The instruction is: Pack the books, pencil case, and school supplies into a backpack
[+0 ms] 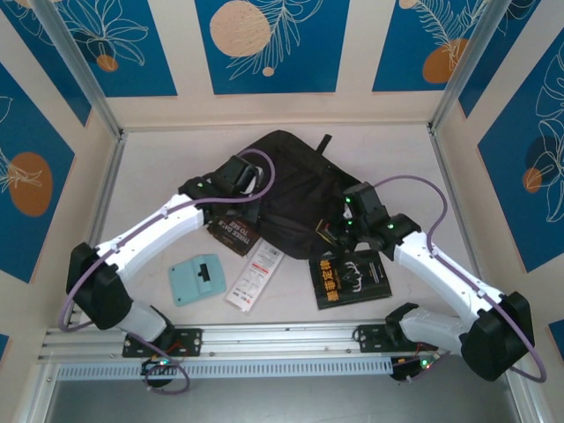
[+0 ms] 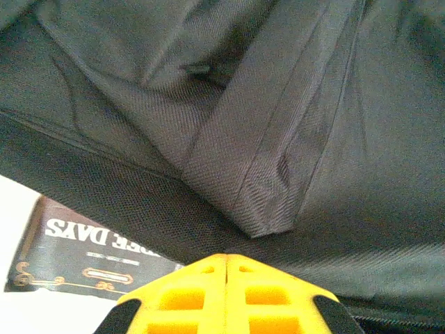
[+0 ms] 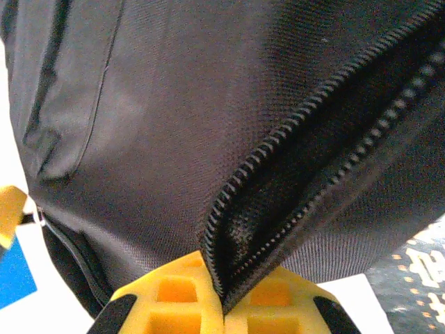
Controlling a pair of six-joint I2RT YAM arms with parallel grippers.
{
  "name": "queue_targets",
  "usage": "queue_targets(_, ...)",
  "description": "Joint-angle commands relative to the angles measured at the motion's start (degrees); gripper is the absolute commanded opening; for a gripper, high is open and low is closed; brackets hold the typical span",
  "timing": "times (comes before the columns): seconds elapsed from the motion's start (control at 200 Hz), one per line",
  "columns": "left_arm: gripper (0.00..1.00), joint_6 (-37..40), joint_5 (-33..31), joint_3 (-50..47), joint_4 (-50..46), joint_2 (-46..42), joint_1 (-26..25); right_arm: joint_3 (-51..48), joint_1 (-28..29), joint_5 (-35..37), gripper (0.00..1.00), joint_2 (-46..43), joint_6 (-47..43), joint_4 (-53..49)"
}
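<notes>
Now the right hand (image 3: pixel 224 282) is clamped on the toothed lip of the open zip (image 3: pixel 278 136) at the near-right edge of the large soft black fabric backpack (image 1: pixel 291 181). The left hand (image 2: pixel 226 278), closed with nothing seen between its pads, sits at the backpack's left flank. A dark brown book with white title (image 1: pixel 231 236) pokes from under the backpack. A black book with white antlers (image 1: pixel 352 278) lies just in front on the worktop (image 1: pixel 150 176). The mouth likely opens best if the right hand lifts the lip slowly while the left steadies the fabric.
</notes>
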Motion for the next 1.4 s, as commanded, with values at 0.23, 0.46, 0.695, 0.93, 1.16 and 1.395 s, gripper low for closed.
queue_targets(0.23,0.0,-1.24,-9.29,-4.38,0.92,-17.02,2.55,11.23,10.22,8.47,0.0,14.17,-13.13,-2.66)
queue_targets(0.46,0.0,-4.02,-9.41,-14.16,-2.41,-23.77,2.52,9.36,10.65,9.44,0.15,18.39,-11.82,-2.07)
queue_targets(0.695,0.0,-6.53,-8.62,-19.67,-2.44,-22.2,2.57,11.9,7.73,12.51,0.4,20.76,-13.01,-5.95)
queue_targets(0.93,0.02,-5.25,-6.48,-18.95,-3.24,-17.08,2.59,13.79,6.78,15.62,0.51,17.82,-16.77,-8.5)
queue_targets(1.16,0.39,-5.9,-7.67,-18.02,-5.24,-17.62,2.61,13.11,5.22,18.66,0.75,13.7,-19.29,-13.17)
queue_targets(1.395,0.58,-0.92,-9.07,-12.17,-9.38,-16.75,2.32,8.38,1.55,17.66,0.74,2.97,-20.32,-11.55)
